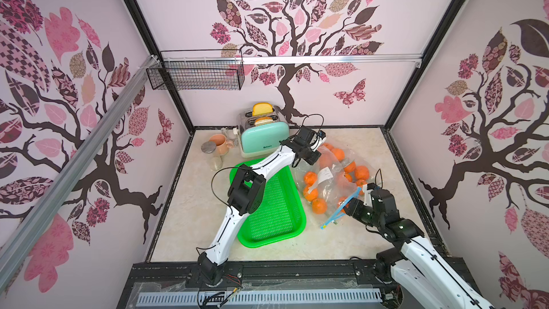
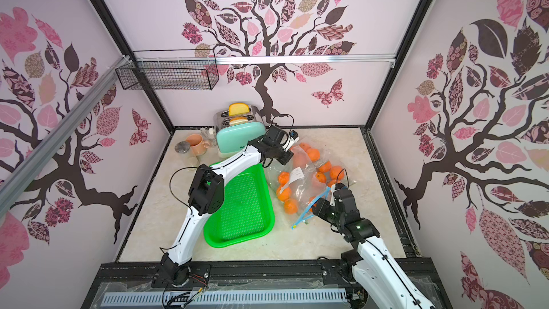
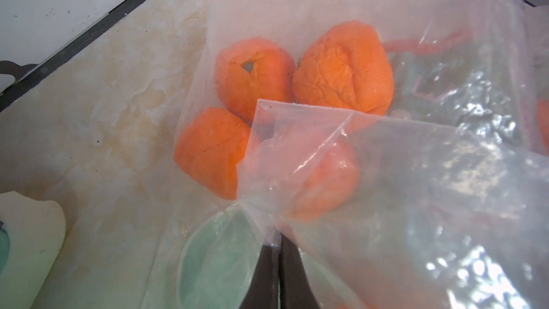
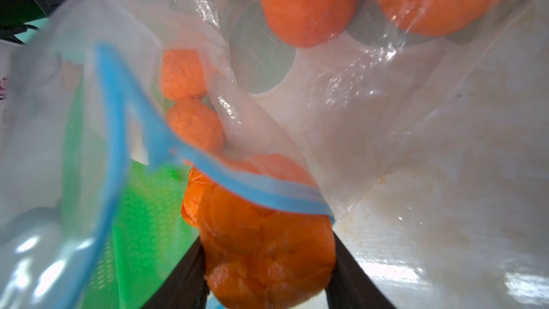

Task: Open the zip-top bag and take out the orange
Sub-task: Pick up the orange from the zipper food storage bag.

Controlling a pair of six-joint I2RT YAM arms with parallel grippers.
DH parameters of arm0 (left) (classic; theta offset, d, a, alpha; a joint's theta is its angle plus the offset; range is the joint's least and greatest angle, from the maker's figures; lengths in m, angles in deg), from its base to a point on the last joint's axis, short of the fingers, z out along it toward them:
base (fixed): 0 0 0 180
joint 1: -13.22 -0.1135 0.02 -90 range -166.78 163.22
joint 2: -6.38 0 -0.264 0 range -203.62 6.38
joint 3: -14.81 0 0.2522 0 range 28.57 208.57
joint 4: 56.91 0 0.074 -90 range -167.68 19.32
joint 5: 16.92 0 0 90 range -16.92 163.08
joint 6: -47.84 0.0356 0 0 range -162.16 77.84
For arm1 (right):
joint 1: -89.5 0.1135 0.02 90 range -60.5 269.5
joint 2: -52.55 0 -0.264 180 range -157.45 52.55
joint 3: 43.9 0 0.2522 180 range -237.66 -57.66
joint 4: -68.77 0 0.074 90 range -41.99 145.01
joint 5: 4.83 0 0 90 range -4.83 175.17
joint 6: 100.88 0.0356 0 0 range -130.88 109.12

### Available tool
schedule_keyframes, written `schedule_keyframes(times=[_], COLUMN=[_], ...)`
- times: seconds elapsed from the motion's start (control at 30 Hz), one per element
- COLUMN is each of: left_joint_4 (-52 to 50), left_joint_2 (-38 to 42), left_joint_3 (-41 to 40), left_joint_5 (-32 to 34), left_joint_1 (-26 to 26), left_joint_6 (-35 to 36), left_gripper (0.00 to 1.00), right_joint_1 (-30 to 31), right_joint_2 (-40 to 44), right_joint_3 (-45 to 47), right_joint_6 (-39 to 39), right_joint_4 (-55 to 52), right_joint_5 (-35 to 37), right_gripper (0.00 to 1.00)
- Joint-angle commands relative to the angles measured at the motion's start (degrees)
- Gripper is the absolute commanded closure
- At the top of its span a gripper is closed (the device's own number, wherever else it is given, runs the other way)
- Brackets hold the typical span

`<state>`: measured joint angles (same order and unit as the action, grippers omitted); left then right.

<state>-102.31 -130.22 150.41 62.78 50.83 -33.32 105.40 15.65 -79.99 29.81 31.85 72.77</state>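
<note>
- So, left gripper (image 3: 279, 251) was pinched shut on a fold of the bag (image 1: 329, 170) at its far, closed end. My guess is it was anchoring the bag so it wouldn't drag along.
- Right gripper (image 1: 347, 206) was at the mouth, fingers (image 4: 350, 280) closed on either side of one orange (image 4: 261, 233).
- That orange sat right at the blue zip (image 4: 267, 194), partly under it. The zip was already split apart.
- Other oranges (image 1: 310, 178) lay deeper in the bag.
- Green tray (image 1: 273, 218) sat just beside the bag, probably the drop spot.
- Writing: the white sticker (image 1: 326, 173) on the bag had print too small to read. Toaster (image 1: 264, 141) had a word starting "Be", rest unclear.
</note>
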Motion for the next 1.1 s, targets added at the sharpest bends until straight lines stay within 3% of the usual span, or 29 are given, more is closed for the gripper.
schedule_keyframes(times=[0.0,0.23,0.43,0.57,0.7,0.83,1.07], left_joint_4=[1.25,-0.46,-4.55,-3.18,-1.09,-3.64,-3.19], left_joint_2=[-1.07,0.17,4.31,12.10,20.31,27.52,45.25], left_joint_3=[1.21,1.29,0.40,-5.75,-12.18,-13.92,-26.71], left_joint_5=[1.75,0.72,-1.91,-1.89,-2.51,3.04,8.90], left_joint_1=[0.01,0.09,-0.08,-0.25,-0.91,-1.12,-2.53], left_joint_6=[1.52,0.01,-1.84,-4.08,-7.75,-13.49,-20.55], left_gripper=[0.99,0.67,0.61,0.57,0.47,0.44,0.44], right_joint_1=[0.22,0.26,1.14,2.13,3.16,3.43,3.43], right_joint_2=[2.79,7.23,4.30,5.59,6.00,5.00,3.87], right_joint_3=[-4.03,-8.16,-12.02,-9.68,-10.94,-15.68,-24.95], right_joint_6=[0.67,3.77,-3.10,-5.34,-8.05,-10.16,-9.78], right_joint_4=[-8.10,-16.99,-28.87,-33.59,-35.35,-36.25,-33.16], right_joint_5=[0.17,-5.59,-8.97,-12.10,-14.28,-15.76,-20.55], right_gripper=[0.48,0.48,0.47,0.48,0.50,0.51,0.51])
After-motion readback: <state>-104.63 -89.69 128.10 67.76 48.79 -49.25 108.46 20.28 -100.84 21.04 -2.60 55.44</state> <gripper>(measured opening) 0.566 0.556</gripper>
